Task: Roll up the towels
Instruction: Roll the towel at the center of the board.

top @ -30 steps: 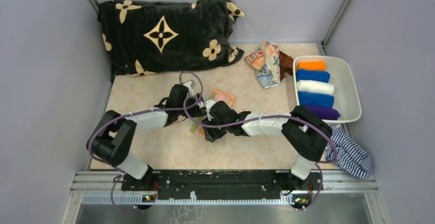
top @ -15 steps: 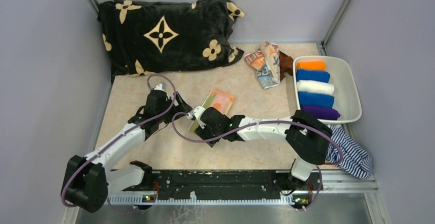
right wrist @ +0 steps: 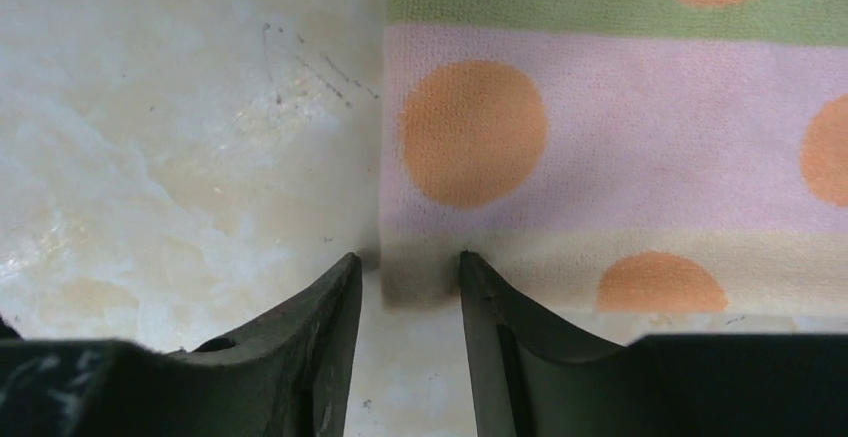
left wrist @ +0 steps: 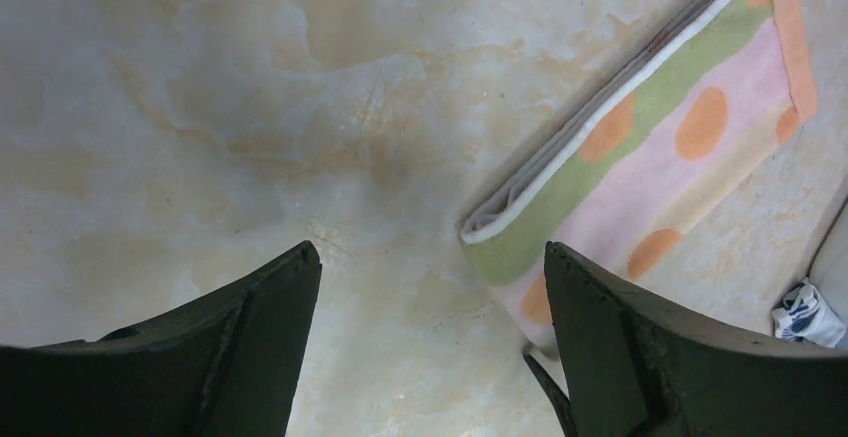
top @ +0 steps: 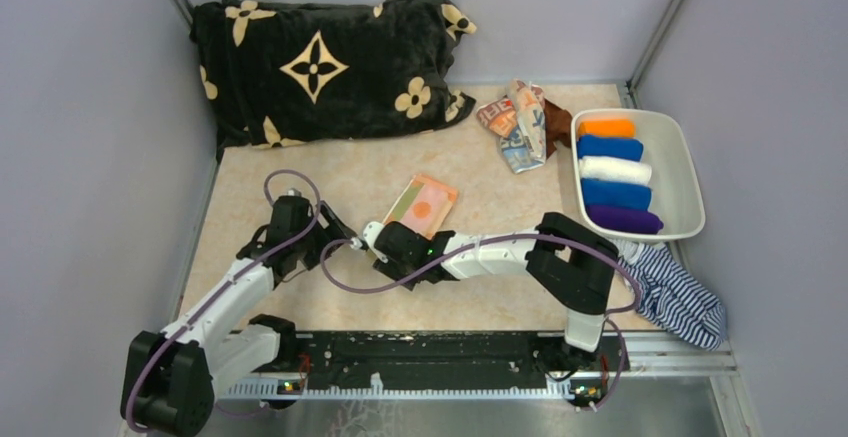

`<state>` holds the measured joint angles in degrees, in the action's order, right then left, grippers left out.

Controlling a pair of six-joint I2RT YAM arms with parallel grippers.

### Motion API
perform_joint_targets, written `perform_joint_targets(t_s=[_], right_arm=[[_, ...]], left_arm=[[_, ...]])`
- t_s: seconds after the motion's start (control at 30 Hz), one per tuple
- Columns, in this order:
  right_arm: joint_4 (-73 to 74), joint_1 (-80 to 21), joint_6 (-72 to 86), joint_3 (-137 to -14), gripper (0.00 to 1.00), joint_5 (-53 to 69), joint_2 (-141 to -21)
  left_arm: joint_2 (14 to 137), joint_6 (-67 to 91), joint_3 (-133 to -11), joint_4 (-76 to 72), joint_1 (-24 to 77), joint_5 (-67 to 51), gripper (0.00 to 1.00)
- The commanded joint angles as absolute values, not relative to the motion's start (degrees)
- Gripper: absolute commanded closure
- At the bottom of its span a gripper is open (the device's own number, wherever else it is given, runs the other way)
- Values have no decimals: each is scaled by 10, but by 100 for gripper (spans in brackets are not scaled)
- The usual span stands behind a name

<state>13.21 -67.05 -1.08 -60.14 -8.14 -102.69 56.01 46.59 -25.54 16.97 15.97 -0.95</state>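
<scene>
A folded peach towel (top: 422, 205) with orange dots and a green band lies flat mid-table; the left wrist view shows it (left wrist: 650, 127) at upper right. My right gripper (top: 378, 240) is low at its near left corner. In the right wrist view the gripper (right wrist: 405, 262) is open but narrow, with the towel's corner (right wrist: 425, 272) between the tips and a gap on the left side. My left gripper (top: 335, 242) hovers left of the towel, wide open (left wrist: 432, 267) over bare table. A crumpled pale printed towel (top: 518, 122) and a brown one (top: 556, 117) lie at the back right.
A white bin (top: 683, 172) at the right holds several coloured rolls (top: 612, 170). The big black flowered blanket (top: 320, 62) fills the back left. A navy-striped cloth (top: 680, 302) hangs at the near right edge. Grey walls enclose the table.
My left arm has pulled back left and toward the near edge, and its jaws have opened wider. My right gripper has stayed at the towel's near corner, and its jaws have narrowed.
</scene>
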Motion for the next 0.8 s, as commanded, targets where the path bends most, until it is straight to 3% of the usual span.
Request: perform_joint_targets(t_s=[0.0, 0.3, 0.5, 0.77], right_arm=[[164, -676, -11, -614, 62, -129, -1064], [127, -667, 73, -602, 100, -70, -1033], [43, -617, 170, -560, 100, 45, -990], [-29, -583, 229, -520, 100, 110, -969]], left_arm=[[544, 491, -248, 193, 157, -39, 13], [542, 545, -222, 171, 157, -135, 15], [544, 598, -193, 120, 163, -180, 19], [581, 666, -178, 50, 202, -177, 28]])
